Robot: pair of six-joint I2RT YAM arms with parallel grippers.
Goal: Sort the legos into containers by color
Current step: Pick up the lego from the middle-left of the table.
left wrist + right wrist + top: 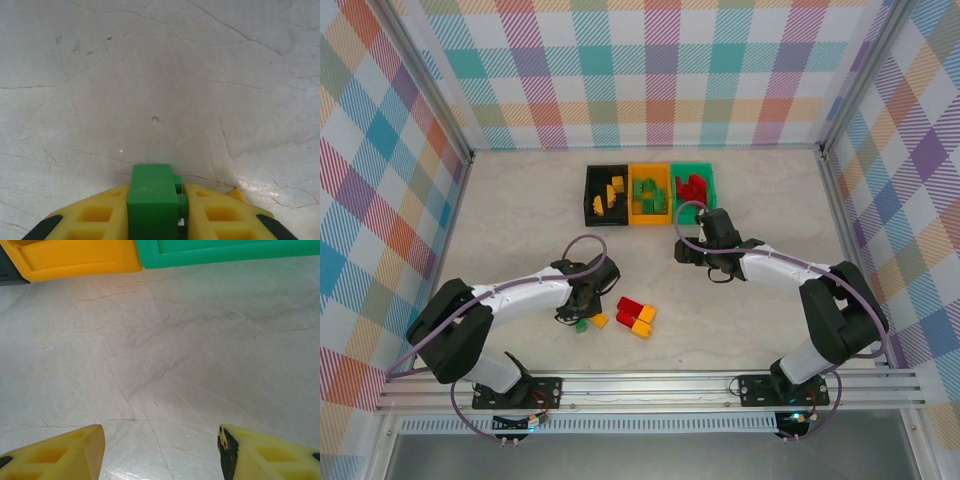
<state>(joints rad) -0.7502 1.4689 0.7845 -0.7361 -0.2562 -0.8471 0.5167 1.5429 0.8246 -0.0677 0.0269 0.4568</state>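
Gripping a green lego (150, 192), the left pincer (156, 215) sat low over the bench (150, 75). The right pincer (161, 447) was spread wide over bare bench, near the orange bin (75, 257) and green bin (225, 250). Between the arms lay loose red and yellow legos (636, 315).

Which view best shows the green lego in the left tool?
Left wrist view: the green lego is large, clamped between the left tool's fingers, studs visible. In top external it is a tiny speck at the tool's tip.
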